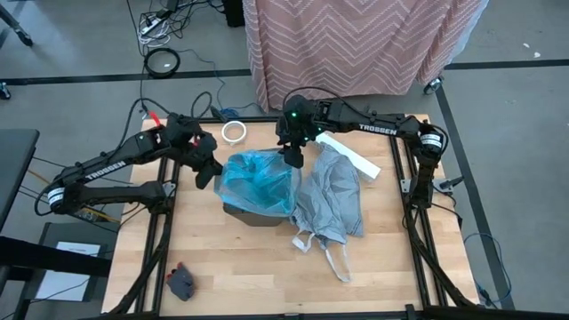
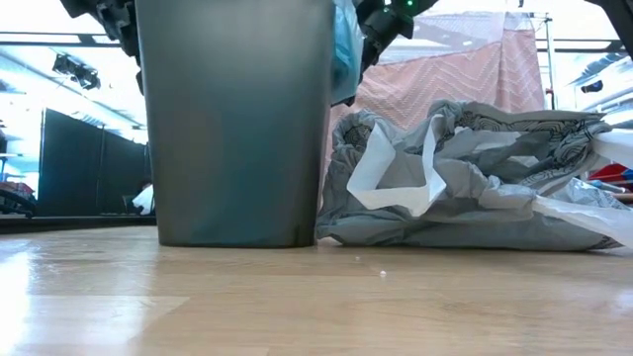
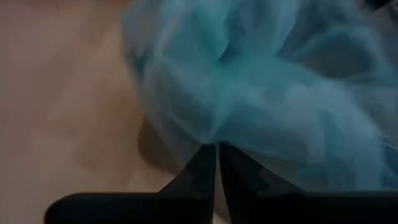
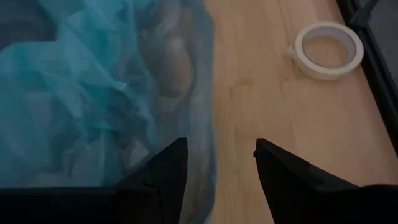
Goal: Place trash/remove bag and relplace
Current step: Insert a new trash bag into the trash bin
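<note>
A translucent turquoise bag [image 1: 258, 178] is draped over a dark bin [image 2: 237, 119] at the table's middle. My left gripper [image 1: 209, 171] is at the bag's left side, shut on its film. My right gripper [image 1: 292, 158] hovers open over the bag's far right rim [image 4: 199, 112]; film lies under one finger, and I cannot tell whether it touches. The light grey bag [image 1: 333, 200] lies crumpled flat on the table to the right of the bin, its loop handles [image 1: 331, 258] toward the near edge. The trash is out of view. My left gripper pinches the turquoise bag's left edge [image 3: 214, 138] between its two fingertips [image 3: 202, 165]. The film gathers into folds at the tips; one layer or several, I cannot tell. The fingers slant down from the table's left. The rest of the bag spreads over the bin.
A white tape ring [image 1: 234, 132] lies at the far edge and also shows beyond my right gripper [image 4: 328, 50]. A long white box [image 1: 348, 153] lies far right, partly on the grey bag. A small dark lump [image 1: 181, 282] sits near the front left corner. Bare wood lies along the near edge.
</note>
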`<state>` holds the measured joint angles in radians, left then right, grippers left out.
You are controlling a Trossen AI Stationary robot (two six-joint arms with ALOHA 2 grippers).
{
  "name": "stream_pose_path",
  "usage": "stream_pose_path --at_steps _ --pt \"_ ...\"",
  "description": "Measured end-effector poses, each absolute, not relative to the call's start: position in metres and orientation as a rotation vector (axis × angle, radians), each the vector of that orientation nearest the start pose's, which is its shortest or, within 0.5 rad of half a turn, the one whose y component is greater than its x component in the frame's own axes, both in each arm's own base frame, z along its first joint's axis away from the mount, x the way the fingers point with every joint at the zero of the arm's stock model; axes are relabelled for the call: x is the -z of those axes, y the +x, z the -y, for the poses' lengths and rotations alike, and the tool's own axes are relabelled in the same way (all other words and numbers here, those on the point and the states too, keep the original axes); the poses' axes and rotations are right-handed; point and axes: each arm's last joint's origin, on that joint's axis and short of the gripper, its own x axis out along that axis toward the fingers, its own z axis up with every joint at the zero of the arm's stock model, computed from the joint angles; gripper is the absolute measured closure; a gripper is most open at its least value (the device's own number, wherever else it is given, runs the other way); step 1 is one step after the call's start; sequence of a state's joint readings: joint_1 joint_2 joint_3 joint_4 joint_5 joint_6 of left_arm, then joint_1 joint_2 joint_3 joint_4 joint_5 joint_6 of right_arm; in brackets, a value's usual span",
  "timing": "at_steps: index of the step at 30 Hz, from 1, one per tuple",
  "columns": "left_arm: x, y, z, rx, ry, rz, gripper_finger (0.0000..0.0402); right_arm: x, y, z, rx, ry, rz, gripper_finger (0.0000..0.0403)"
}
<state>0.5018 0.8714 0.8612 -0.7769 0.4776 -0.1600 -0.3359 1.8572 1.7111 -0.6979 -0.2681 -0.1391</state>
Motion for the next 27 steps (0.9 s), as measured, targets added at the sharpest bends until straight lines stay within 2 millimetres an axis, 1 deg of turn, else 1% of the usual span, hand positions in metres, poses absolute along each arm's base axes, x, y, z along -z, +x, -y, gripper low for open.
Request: stream_pose_path --at_steps 3,6,9,12,17,23,27 --pt "-0.308 0.146 -0.065 -0.066 -0.471 -0.640 0.0369 -0.314 0.386 0.126 -0.024 0.092 -0.793 0.0224" --pt "-0.315 0.143 -0.064 -0.066 -0.423 -0.624 0.0369 -0.319 0.384 0.125 -0.030 0.077 -0.777 0.0222" --pt "-0.319 0.138 -0.062 -0.109 -0.378 -0.627 0.0368 -0.321 0.382 0.125 -0.033 0.079 -0.773 0.0215" --pt "-0.315 0.133 -0.061 -0.118 -0.333 -0.684 0.0362 -0.320 0.381 0.123 -0.042 0.089 -0.800 0.0202" --pt "-0.319 0.130 -0.059 -0.120 -0.289 -0.688 0.0330 -0.322 0.380 0.120 -0.063 0.039 -0.796 0.0170" --pt "-0.335 0.123 -0.060 -0.212 -0.170 -0.704 0.0290 -0.334 0.376 0.118 -0.048 -0.002 -0.754 0.0129" --pt "-0.350 0.119 -0.057 -0.212 -0.136 -0.691 0.0279 -0.343 0.372 0.117 -0.036 -0.028 -0.720 0.0111"
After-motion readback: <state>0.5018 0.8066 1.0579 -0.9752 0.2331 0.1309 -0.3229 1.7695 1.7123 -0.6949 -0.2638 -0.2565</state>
